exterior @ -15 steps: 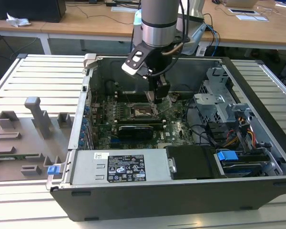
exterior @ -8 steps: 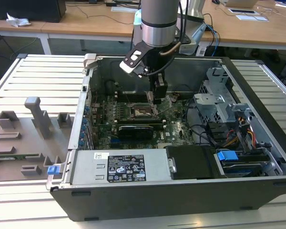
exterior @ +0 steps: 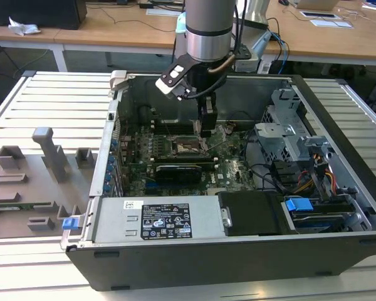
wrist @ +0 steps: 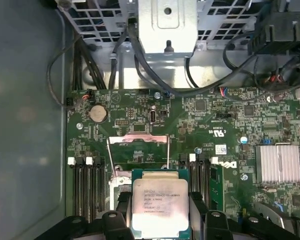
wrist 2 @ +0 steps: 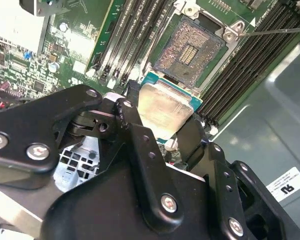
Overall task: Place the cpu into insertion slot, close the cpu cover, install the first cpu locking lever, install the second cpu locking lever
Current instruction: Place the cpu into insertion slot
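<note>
Over motherboard (wrist: 200, 130): one cpu (wrist: 160, 205) in gripper (wrist 2: 161, 126).

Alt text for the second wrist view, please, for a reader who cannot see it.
The black pincer grips the silver-topped cpu by two opposite edges, not yet seated in the insertion slot, whose bare contact field lies uncovered just beyond it. Long black memory slots run beside the socket on the green board.

A robotics lab or test workshop is suggested: an opened computer case (exterior: 194, 257) is laid on a slatted metal bench (exterior: 56, 100), grey fixtures (exterior: 50, 153) are set beside it, and wooden desks (exterior: 113, 28) with papers (exterior: 331, 22) are seen behind.
</note>
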{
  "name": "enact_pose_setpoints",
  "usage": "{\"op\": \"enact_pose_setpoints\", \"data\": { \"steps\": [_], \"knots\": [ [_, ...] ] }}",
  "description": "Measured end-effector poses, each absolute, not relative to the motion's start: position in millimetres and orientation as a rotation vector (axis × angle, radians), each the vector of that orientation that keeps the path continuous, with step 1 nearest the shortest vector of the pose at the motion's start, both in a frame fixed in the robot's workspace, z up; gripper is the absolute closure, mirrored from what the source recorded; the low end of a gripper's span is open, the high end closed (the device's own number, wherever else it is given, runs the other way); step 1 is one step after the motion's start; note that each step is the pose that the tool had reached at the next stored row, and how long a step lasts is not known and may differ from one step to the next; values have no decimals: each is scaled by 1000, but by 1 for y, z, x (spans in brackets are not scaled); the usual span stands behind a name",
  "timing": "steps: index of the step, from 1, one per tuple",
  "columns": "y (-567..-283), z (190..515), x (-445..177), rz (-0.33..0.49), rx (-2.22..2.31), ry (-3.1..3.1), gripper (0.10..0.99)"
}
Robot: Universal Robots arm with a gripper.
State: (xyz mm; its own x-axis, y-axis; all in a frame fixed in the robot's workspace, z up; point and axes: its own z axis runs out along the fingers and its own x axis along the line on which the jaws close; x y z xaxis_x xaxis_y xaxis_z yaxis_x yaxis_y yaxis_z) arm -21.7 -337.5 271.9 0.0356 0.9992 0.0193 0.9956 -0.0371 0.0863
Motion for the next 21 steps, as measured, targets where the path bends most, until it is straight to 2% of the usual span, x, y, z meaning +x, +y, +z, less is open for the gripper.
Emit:
{"op": "enact_pose_setpoints", "data": {
  "steps": [12, 21],
  "knots": [
    [-337, 272, -22, 109, 2339, 2013, 541],
    [-337, 271, -22, 118, 2106, 2267, 541]
  ]
}}
